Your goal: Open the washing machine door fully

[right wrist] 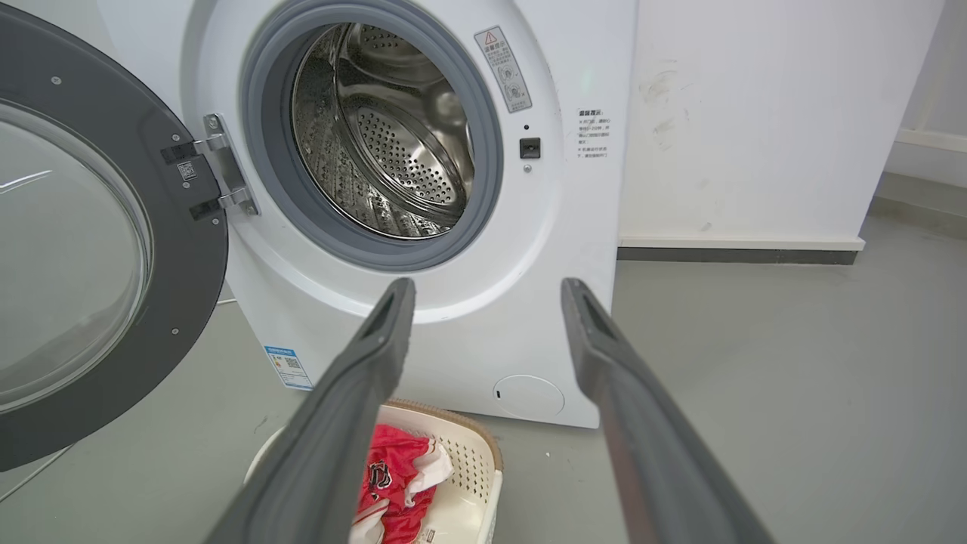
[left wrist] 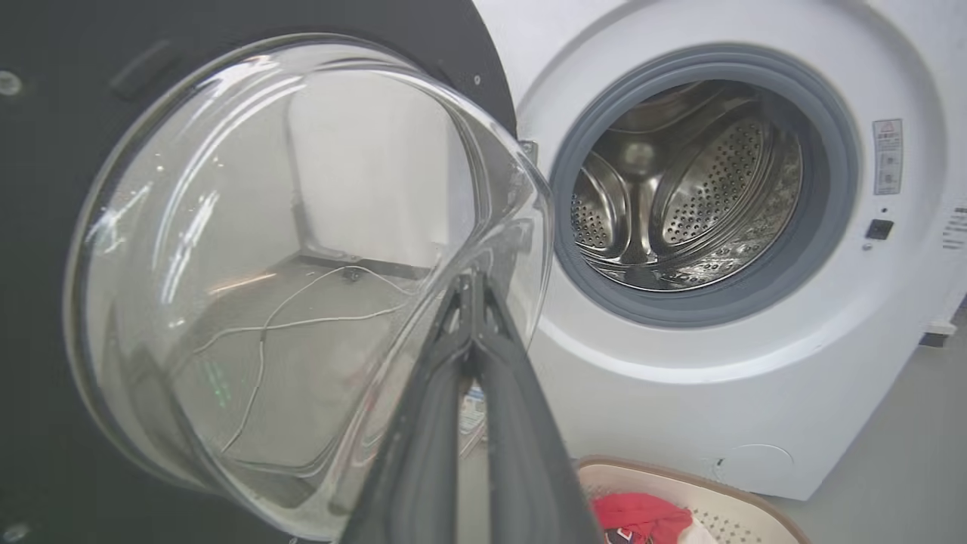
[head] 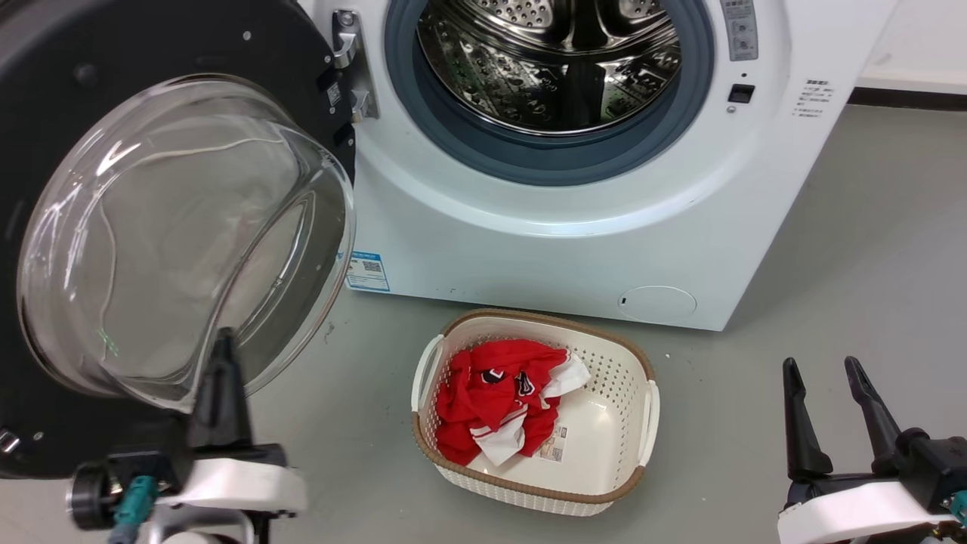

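The washing machine door (head: 151, 45) is swung out to the left on its hinge (head: 351, 68), its black rim around a bulging clear glass bowl (head: 181, 227). The steel drum (head: 551, 68) of the white washer (head: 566, 249) stands exposed. My left gripper (head: 223, 341) is shut with nothing in it, its tip at the lower edge of the glass bowl; I cannot tell if it touches. In the left wrist view the left gripper (left wrist: 470, 278) lies against the bowl (left wrist: 287, 264). My right gripper (head: 822, 368) is open at the lower right, well away from the door (right wrist: 185, 264).
A cream laundry basket (head: 642, 355) holding red and white clothes (head: 498, 393) sits on the grey floor just before the washer. A blue-grey rubber ring (head: 483, 143) surrounds the drum. A white wall (right wrist: 755, 113) stands to the washer's right.
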You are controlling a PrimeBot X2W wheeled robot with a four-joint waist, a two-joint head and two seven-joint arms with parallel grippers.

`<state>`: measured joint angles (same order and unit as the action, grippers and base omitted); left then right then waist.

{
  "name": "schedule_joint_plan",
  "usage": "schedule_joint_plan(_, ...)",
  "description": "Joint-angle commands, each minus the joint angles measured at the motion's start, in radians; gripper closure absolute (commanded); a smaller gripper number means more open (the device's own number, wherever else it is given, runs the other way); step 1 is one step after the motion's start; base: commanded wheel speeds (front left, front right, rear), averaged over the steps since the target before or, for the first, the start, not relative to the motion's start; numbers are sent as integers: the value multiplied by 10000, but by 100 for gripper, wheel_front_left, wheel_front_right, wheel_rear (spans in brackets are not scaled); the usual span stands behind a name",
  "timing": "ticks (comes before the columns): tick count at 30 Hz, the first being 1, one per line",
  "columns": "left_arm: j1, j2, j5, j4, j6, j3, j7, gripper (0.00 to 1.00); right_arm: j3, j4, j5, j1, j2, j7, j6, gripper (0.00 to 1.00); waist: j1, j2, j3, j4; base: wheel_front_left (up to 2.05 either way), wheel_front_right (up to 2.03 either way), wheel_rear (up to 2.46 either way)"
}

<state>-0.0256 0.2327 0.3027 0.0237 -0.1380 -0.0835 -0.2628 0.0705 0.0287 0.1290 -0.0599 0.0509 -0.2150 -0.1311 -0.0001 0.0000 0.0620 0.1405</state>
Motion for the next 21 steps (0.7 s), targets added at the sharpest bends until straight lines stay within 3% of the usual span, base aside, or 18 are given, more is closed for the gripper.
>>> schedule_joint_plan(1, -167, -96, -102, -59, 86, -64, -25, 100, 20, -35, -102, 69, -15, 1, 7, 0, 1, 0, -18, -72, 0, 0, 0)
schedule_joint_plan(3, -331, -413, -241, -139, 289, -245, -25, 100, 12, -24, -109, 81, -16, 23, 7, 0, 1, 0, -43, -191, 0, 0, 0)
schedule_joint_plan(6, -594, -802, -500, -73, 537, -417, -24, 53, 1, -17, -163, 102, -15, 27, 7, 0, 1, 0, -54, -361, 0, 0, 0)
schedule_joint_plan(7, -670, -923, -604, -40, 593, -458, -24, 21, -16, -11, -159, 116, -16, 32, 7, 0, 1, 0, -60, -417, 0, 0, 0)
schedule_joint_plan(8, -755, -1034, -724, -23, 646, -508, -24, 0, -24, 0, -138, 125, -16, 41, 7, 0, 1, 0, -69, -476, 0, 0, 0)
schedule_joint_plan(13, -976, -1302, -1403, 332, 843, -819, -24, 0, -87, -35, -197, 142, -15, 71, 7, 0, 1, 0, -97, -787, 0, 0, 0)
schedule_joint_plan(21, -755, -1468, -2061, 732, 718, -773, -25, 0, 108, -85, -706, 120, -16, 4, 7, 0, 1, 0, -116, -1042, 0, 0, 0)
